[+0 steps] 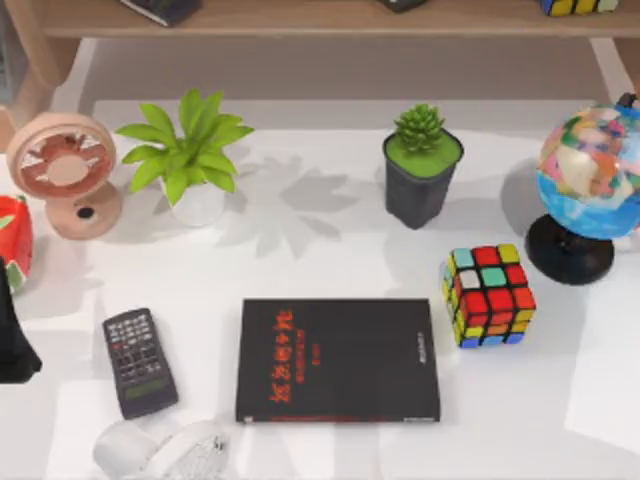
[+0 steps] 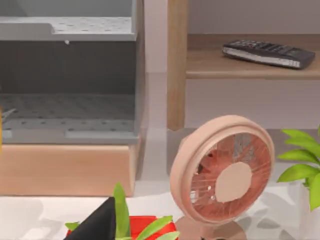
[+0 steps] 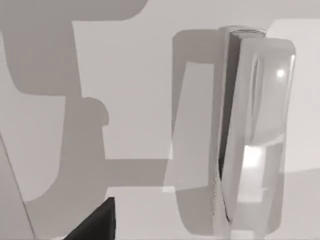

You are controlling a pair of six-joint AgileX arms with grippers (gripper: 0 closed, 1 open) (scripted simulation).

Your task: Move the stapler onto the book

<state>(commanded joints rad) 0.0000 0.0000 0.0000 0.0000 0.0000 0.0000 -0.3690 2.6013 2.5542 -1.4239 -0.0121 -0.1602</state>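
One stapler beside the book — close before right gripper, state untellable

Home desk/study, rendered sim | white table w/ potted plants, globe, desk fan, wooden shelf behind

Pink fan far left, leafy plant beside it, succulent pot, globe far right, Rubik's cube, calculator near left
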